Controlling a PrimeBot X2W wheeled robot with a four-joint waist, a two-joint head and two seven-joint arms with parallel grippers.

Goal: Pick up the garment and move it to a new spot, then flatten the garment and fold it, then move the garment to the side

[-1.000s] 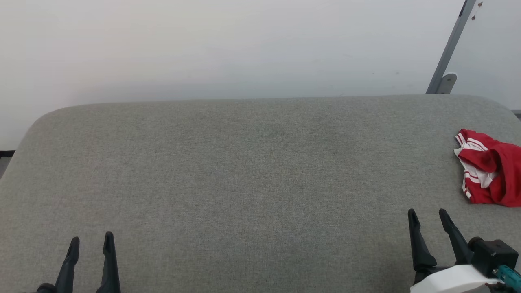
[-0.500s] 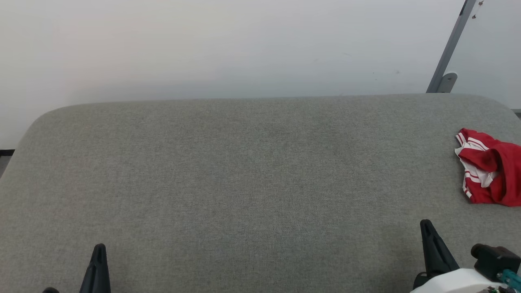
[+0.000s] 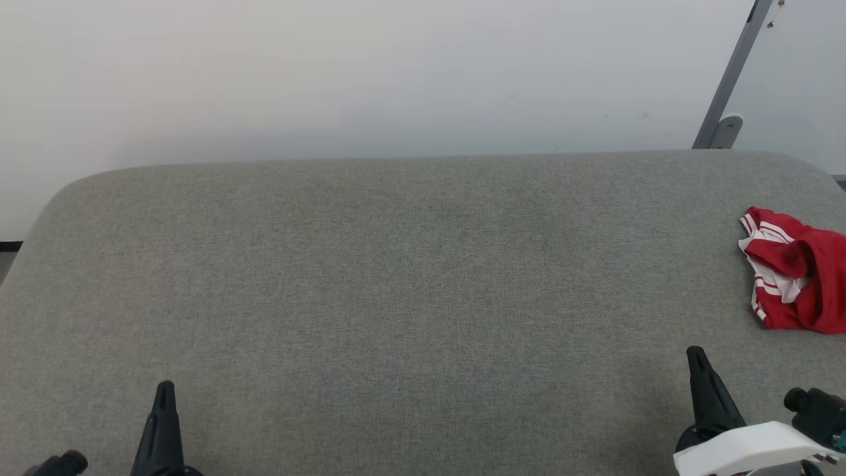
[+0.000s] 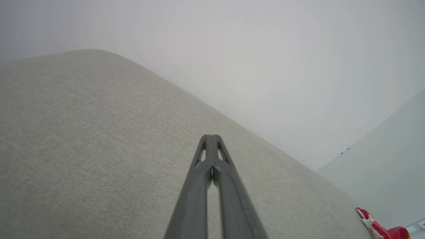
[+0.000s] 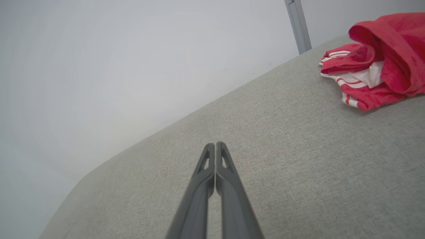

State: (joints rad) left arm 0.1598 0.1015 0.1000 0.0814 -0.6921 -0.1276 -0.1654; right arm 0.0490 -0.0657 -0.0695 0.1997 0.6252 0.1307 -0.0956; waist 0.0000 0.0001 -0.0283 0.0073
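Garment: the red jersey with white and striped trim (image 3: 793, 281) lies bunched in a heap at the far right of the grey fabric-covered desk (image 3: 396, 277), running out of the head view at its right edge. In the right wrist view (image 5: 382, 56) it shows deep folds, one red lobe rolled over the white part. The left wrist view catches its edge (image 4: 378, 229).

Left end effector: (image 3: 164, 396) low at the near left, over bare desk and well apart from the garment. Its fingers are pressed together with nothing between them (image 4: 211, 137).

Right end effector: (image 3: 698, 362) at the near right, nearer to the garment but short of it and not touching. Its fingers meet along their length, gripping nothing (image 5: 215, 146).

Just changed: a second ago both pairs of fingers stood apart. Half a second ago each showed as one dark blade, and they look the same now. The right one has edged slightly towards the garment's side. The heap has kept its place and shape.

Meaning for the task: the garment is neither flat nor folded. The heap fits either a pile waiting to be lifted or one set down at its new spot and due for spreading.

Judgement: either way the fingers would probably have to part again before taking cloth.

Risk: the thin fabric may come up as several layers together.
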